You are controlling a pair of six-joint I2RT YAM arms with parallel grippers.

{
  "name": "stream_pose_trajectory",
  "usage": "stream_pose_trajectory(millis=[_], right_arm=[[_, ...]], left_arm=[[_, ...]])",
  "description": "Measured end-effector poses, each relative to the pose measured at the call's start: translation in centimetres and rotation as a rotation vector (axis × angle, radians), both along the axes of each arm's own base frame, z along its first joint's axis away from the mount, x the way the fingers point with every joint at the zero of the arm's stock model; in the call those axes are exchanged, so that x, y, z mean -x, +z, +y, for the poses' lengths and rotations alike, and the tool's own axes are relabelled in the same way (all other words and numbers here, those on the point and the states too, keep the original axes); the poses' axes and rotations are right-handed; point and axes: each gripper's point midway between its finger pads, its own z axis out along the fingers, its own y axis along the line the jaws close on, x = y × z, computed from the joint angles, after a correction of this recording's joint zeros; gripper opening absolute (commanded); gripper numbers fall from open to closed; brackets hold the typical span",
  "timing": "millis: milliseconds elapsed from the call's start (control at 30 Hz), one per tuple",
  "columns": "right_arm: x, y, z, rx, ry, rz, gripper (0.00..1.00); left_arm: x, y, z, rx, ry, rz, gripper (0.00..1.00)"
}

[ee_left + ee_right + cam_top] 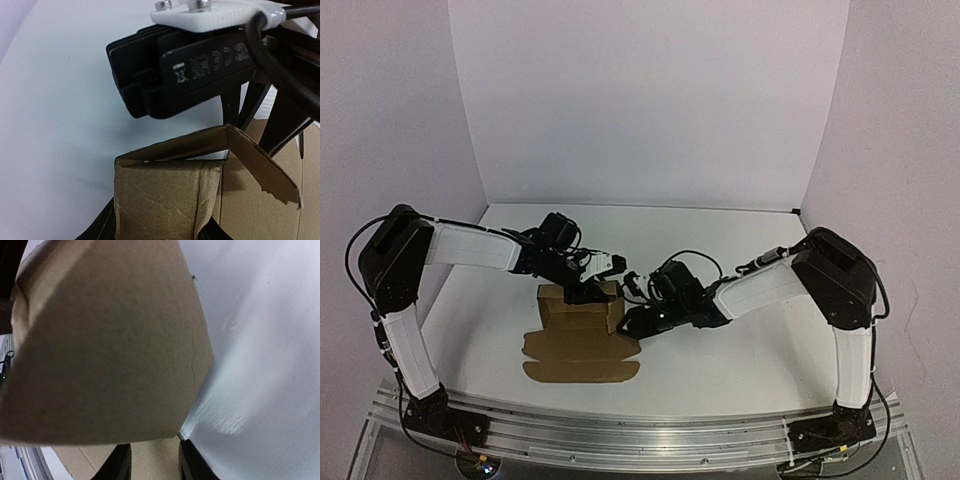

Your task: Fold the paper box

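left of the middle of the white worktop (740, 370), toward the front, sits the half-folded paper box (582, 340), flaps spread toward the arms; left end effector (588, 293) pinches its upright wall, right end effector (632, 322) straddles its right edge, can't tell if gripping

From above, your left hand (590, 288) hides the raised wall of the paper box (582, 352). In the right wrist view the paper box is blurred, cropped left and top.
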Motion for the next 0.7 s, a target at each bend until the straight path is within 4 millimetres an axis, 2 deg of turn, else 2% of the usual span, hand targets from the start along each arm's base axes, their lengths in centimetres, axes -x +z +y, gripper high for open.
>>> stream_pose_trajectory(millis=[167,367,500,600,700], right_arm=[[-0.8,0.9,0.0,0.04,-0.048,-0.104,0.45],[-2.1,1.1,-0.4,0.098,-0.124,-0.207,0.55],[-3.0,2.2,0.3,0.091,-0.12,-0.254,0.59],[-3.1,2.7,0.9,0.085,-0.107,-0.285,0.58],[-3.4,2.6,1.1,0.087,-0.099,-0.308,0.53]], left_arm=[[0.0,0.0,0.0,0.0,0.0,0.001,0.4],[0.1,0.0,0.0,0.001,-0.002,0.003,0.4],[0.2,0.0,0.0,0.004,-0.006,0.009,0.4],[0.2,0.0,0.0,0.009,-0.005,0.019,0.41],[0.4,0.1,0.1,0.009,-0.004,0.034,0.42]])
